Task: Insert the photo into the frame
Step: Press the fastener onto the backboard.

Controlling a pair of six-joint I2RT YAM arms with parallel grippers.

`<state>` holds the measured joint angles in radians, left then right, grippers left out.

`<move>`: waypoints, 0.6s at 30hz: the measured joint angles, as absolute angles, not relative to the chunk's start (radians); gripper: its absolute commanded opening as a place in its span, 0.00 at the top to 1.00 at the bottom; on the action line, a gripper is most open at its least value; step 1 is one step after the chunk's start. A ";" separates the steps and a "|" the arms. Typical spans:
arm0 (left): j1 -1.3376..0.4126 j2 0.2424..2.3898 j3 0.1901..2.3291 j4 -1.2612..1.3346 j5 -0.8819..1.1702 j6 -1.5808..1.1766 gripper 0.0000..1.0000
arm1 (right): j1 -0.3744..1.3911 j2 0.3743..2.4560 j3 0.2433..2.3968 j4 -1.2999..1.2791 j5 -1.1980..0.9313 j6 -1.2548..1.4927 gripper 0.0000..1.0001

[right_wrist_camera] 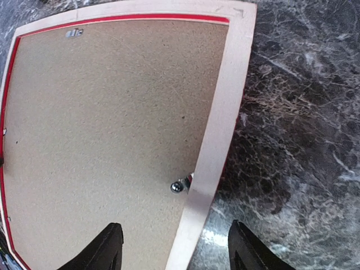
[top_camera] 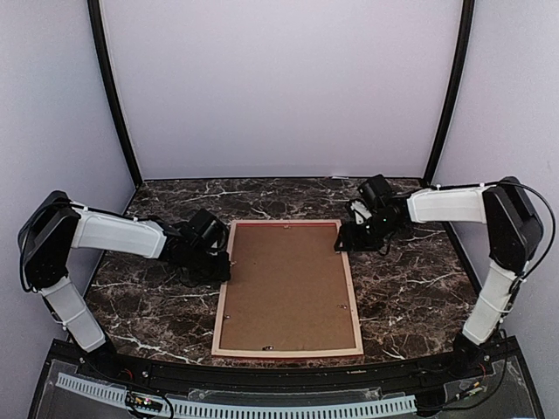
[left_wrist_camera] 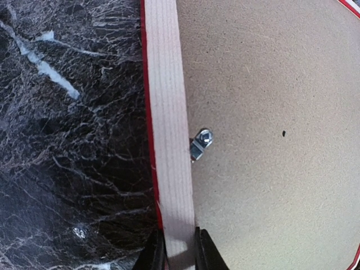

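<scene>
- a large frame (top_camera: 288,352) lies face down in the middle of a dark marble table (top_camera: 410,288), its pale wood back up and a thin red edge showing.
- a brown backing board (top_camera: 286,284) fills the frame's opening.
- the left gripper (top_camera: 220,260) sits at the frame's left rail, around its upper half. in the left wrist view its jaws are narrow, and the black fingers (left_wrist_camera: 205,250) press against both sides of the pale rail.
- a small metal clip (left_wrist_camera: 201,143) sits on the board just inside that rail.
- the right gripper (top_camera: 345,240) is low over the frame's far right corner. in the right wrist view its fingers (right_wrist_camera: 107,247) are spread wide, one over the board and one over the table, with the right rail between them and touching neither.
</scene>
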<state>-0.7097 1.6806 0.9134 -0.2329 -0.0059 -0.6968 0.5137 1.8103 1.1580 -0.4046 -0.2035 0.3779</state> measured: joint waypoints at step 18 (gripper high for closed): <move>-0.711 1.654 0.874 -0.208 -0.008 -0.730 1.00 | 0.683 1.489 0.855 -0.410 -0.113 0.519 0.33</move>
<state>-0.7109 1.6535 0.8742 -0.2077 -0.0082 -0.7300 0.6827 1.4887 0.8555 -0.4099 -0.1127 0.5190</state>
